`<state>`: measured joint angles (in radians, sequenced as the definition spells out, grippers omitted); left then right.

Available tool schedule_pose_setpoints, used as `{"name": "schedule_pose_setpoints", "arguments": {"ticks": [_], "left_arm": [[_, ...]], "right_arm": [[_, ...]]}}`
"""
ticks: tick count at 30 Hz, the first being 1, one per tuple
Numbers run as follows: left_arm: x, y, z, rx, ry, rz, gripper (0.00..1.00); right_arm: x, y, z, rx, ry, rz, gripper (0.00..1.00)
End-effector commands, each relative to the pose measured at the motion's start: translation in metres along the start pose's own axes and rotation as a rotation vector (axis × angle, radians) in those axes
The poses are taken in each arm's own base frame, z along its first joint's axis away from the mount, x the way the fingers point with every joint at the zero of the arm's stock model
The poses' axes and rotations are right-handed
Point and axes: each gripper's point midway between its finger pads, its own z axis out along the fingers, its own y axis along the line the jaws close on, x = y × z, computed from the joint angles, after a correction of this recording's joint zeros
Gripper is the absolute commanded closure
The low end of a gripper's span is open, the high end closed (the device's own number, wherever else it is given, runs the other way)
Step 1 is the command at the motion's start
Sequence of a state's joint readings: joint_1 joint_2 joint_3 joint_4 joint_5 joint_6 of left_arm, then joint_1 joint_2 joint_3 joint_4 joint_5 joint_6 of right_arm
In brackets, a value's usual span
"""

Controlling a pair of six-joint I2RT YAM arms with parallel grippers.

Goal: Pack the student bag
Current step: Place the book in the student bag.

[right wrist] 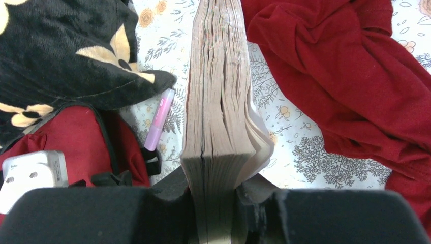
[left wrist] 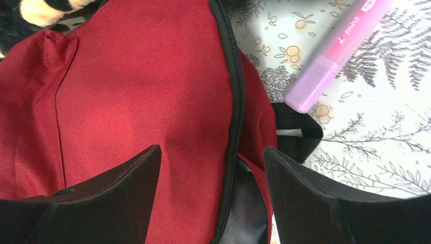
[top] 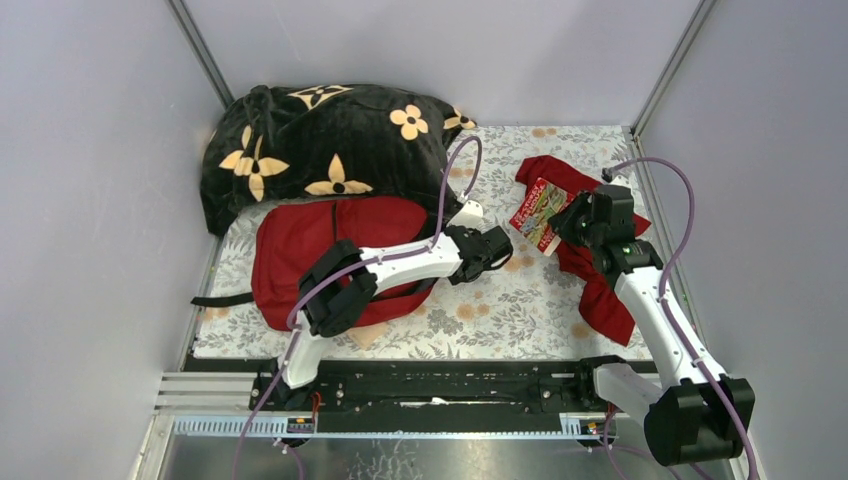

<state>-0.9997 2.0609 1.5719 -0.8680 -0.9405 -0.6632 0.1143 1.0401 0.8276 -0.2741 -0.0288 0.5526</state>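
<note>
The student bag (top: 330,245) lies flat on the floral table cover (top: 500,310), its far side touching the black flowered blanket (top: 320,140). Its zipper (left wrist: 235,101) shows a short gap with grey lining at one end; otherwise it looks closed. The left gripper (left wrist: 212,152) hovers over the bag's right edge, jaws apart astride the zipper, holding nothing. To the bag's right, the right gripper (right wrist: 216,201) is clamped on a book (right wrist: 218,101), held clear of the cover. A pink marker (left wrist: 335,51) lies at the bag's right edge; a red garment (top: 600,290) lies farther right. Assessment: nothing is visibly packed; opening the bag and loading all items remain.
</note>
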Motion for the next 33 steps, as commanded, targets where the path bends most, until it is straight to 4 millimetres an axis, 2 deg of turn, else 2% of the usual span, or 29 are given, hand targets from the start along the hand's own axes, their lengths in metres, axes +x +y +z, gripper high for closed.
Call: {"name": "schedule_pose_setpoints", "arguments": {"ticks": [1,6,10,13,15,17,20,22,25,29,33], "left_arm": [[-0.009,0.021,0.009,-0.126,-0.031,-0.034,0.22],[-0.008,0.029,0.028,-0.168,-0.019,-0.02,0.29],[-0.018,0.042,0.03,-0.207,-0.043,-0.027,0.42],[-0.034,0.057,0.022,-0.21,-0.064,-0.051,0.59],[-0.047,0.072,0.014,-0.198,-0.074,-0.084,0.74],[-0.06,0.09,0.006,-0.171,-0.075,-0.137,0.98],[-0.079,0.124,-0.005,-0.087,-0.059,-0.235,1.0],[-0.092,0.152,-0.014,0.0,-0.061,-0.307,1.0],[-0.108,0.183,-0.031,0.257,-0.074,-0.43,1.0],[-0.111,0.22,-0.039,0.429,-0.096,-0.573,1.0],[-0.115,0.24,-0.048,0.515,-0.139,-0.642,1.0]], "right_arm": [[-0.016,0.021,-0.008,-0.092,-0.058,-0.024,1.0],[-0.011,0.022,-0.006,-0.113,-0.05,-0.011,1.0],[-0.01,0.022,-0.006,-0.114,-0.047,-0.012,1.0],[-0.011,0.026,-0.005,-0.129,-0.043,-0.015,1.0],[-0.012,0.029,-0.005,-0.139,-0.041,-0.018,1.0],[-0.014,0.036,-0.006,-0.168,-0.038,-0.016,1.0],[-0.021,0.062,-0.014,-0.277,-0.024,-0.007,1.0],[-0.024,0.086,-0.022,-0.399,-0.009,0.002,1.0],[-0.02,0.126,-0.039,-0.642,0.051,0.06,1.0],[-0.006,0.165,-0.043,-0.825,0.147,0.15,1.0],[0.027,0.208,-0.042,-0.915,0.261,0.139,1.0]]}}
